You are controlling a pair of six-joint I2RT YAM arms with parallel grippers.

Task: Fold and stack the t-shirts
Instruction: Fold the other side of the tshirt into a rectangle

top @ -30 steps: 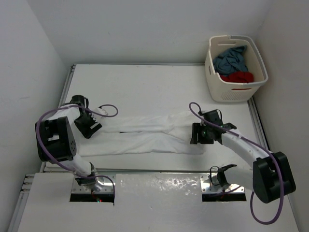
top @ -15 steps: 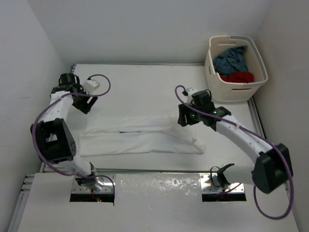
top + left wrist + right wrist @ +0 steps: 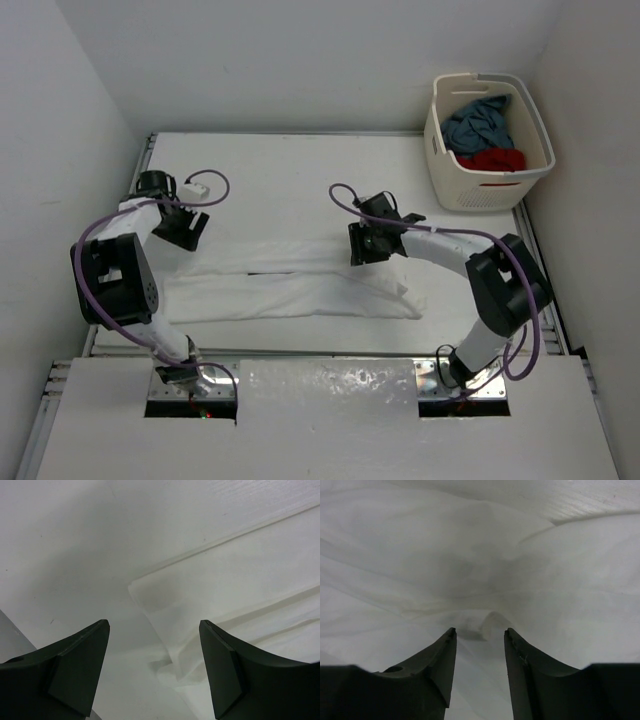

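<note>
White t-shirt (image 3: 290,285): lies flat on the table (image 3: 300,170), folded lengthwise into a long band running left to right between the two arms.

Left claw (image 3: 154,630): positioned over the band's far-left corner. The jaws are spread wide and hold nothing. Table and the cloth corner are visible in the gap between them.

Right claw (image 3: 480,632): positioned low over the band's upper edge, toward its right end. The jaws are parted by a narrow gap. A small raised pucker of white cloth (image 3: 487,622) sits just ahead of the tips and is not pinched. Whether the tips touch the fabric cannot be confirmed from the wrist view.

Laundry basket (image 3: 478,192): cream, standing at the far right corner of the table. It contains the slate blue-grey t-shirt (image 3: 478,122) bunched toward the back and the red t-shirt (image 3: 497,160) in front of it. Both are unfolded.
</note>
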